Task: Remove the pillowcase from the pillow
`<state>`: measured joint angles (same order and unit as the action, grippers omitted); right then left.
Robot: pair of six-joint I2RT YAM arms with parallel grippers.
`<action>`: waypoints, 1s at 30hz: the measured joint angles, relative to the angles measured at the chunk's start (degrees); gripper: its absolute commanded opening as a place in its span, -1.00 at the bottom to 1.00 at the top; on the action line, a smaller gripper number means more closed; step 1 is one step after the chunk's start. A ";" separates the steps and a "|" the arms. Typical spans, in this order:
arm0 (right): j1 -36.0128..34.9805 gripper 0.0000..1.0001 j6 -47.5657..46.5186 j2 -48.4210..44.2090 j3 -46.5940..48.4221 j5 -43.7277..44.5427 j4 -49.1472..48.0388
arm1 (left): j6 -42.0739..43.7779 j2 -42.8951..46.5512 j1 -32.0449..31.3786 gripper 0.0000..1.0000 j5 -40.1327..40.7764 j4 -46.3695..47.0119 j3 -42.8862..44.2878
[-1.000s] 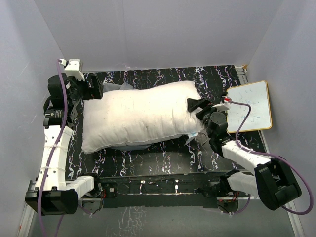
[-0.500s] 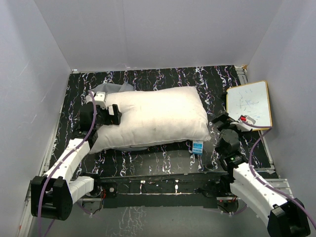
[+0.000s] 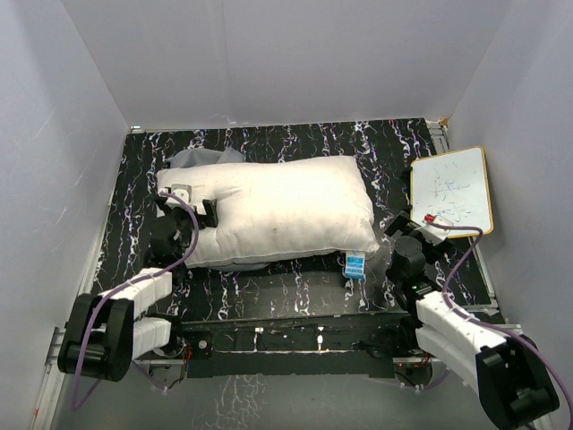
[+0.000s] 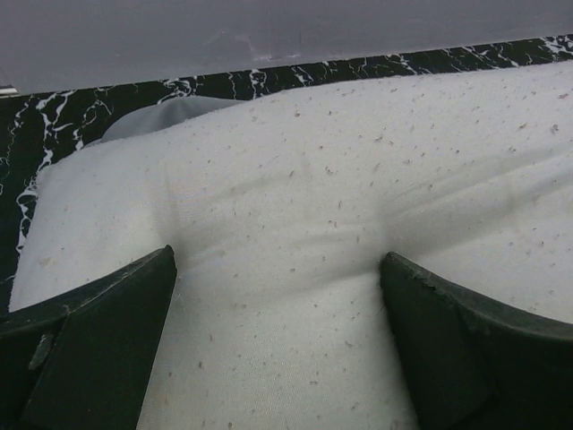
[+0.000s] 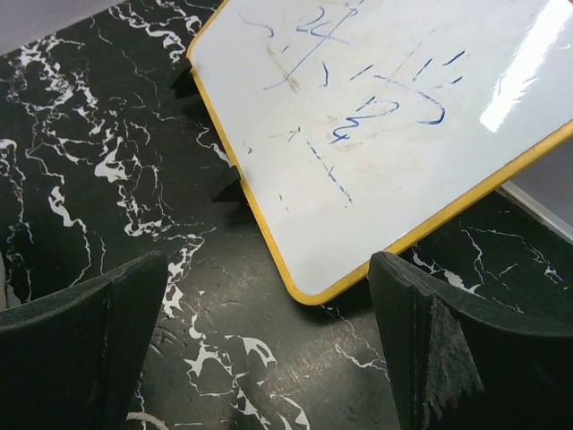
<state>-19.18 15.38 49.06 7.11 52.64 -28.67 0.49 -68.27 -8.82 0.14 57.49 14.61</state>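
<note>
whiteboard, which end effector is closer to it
Right. The right end effector is open just beside the whiteboard's near corner, with its fingers short of the yellow frame. The left end effector is far off, open over the pillow's left end.

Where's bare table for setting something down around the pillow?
Widest: the near strip between pillow and arm bases. A narrower strip lies between pillow and back wall. Crowded: left end, pillowcase and left gripper; right side, whiteboard and right gripper.
</note>
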 measured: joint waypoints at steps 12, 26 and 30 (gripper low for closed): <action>8.39 0.96 -0.31 15.54 -0.04 -10.32 -12.04 | 3.98 -18.95 -0.11 0.94 6.40 22.97 2.64; 18.62 0.96 0.39 32.02 2.19 -25.07 -27.87 | -1.09 -24.57 6.14 0.94 6.69 36.44 -1.05; 18.93 0.97 -5.07 34.53 1.77 -36.57 -33.90 | -1.16 -24.81 6.25 0.94 6.78 33.16 1.53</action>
<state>-0.25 10.31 83.59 8.88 16.08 -62.57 -0.67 -93.08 -2.57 6.92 90.65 16.14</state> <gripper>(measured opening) 0.983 0.970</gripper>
